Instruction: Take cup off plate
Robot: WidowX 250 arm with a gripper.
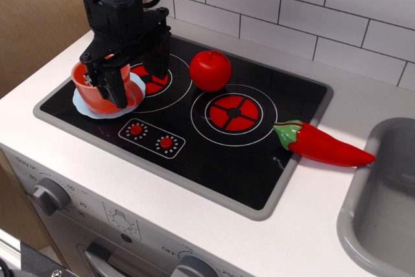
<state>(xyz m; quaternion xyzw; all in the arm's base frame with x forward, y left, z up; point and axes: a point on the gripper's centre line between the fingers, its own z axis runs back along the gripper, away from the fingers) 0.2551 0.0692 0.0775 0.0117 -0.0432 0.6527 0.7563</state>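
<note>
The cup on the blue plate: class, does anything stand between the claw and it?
Nothing visible does. The claw is already down at the cup, one finger in front of the cup, which sits on the plate. The tomato lies apart, to the side.

White tiled wall (324,11), wooden panel (39,24), white toy counter (311,238), grey sink (382,205).

Cup (91,92) partly hidden behind gripper (133,82); grip not discernible. Plate (84,107) mostly covered by cup. Sink (379,205) cut off at right edge. One knob cut off at near edge.
</note>
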